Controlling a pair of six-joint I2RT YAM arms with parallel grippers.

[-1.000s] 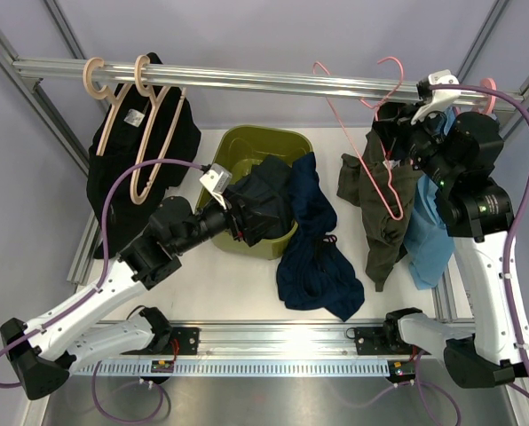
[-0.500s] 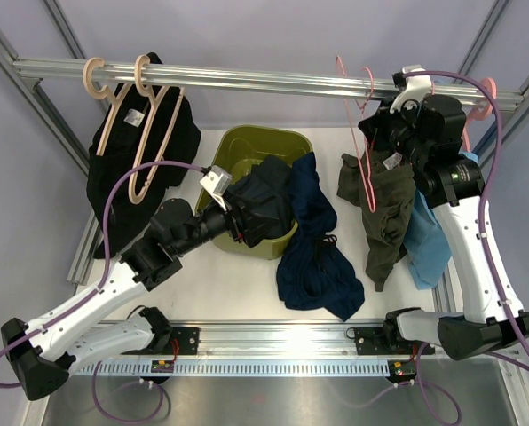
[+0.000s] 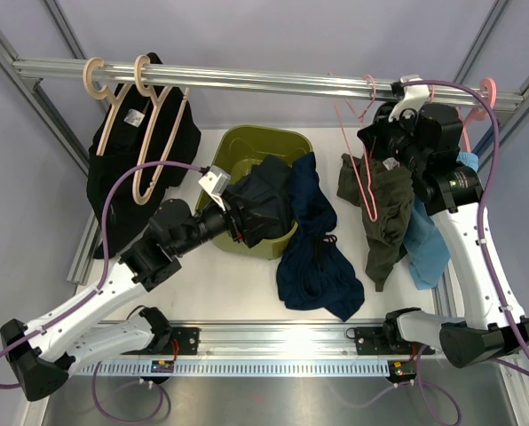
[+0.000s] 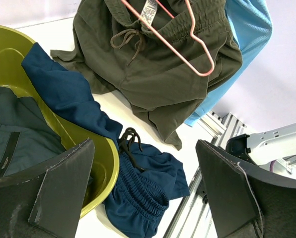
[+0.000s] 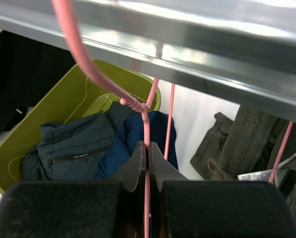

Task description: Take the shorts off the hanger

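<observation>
The dark teal-slate shorts (image 3: 266, 197) lie in the olive-green bin (image 3: 247, 142). The navy shorts (image 3: 316, 257) hang over the bin's rim onto the table. My left gripper (image 3: 240, 219) is open beside the teal-slate pair; in the left wrist view its jaws (image 4: 148, 193) stand wide apart above the navy shorts (image 4: 143, 191) and the bin rim (image 4: 106, 158). My right gripper (image 3: 382, 131) is shut on the neck of an empty pink hanger (image 3: 360, 169), its hook at the rail (image 3: 264, 80). The right wrist view shows the pads (image 5: 138, 158) pinching the wire (image 5: 146, 124).
An olive-green pair (image 3: 382, 213) and a light-blue pair (image 3: 429, 240) hang at the right, under a second pink hook (image 3: 488, 89). Black garments (image 3: 162, 133) hang on beige hangers (image 3: 145, 98) at the left. Frame posts border the white table.
My right gripper has carried the pink hanger left and down, from out in front of the rail to the rail itself. The left arm and the shorts have not moved.
</observation>
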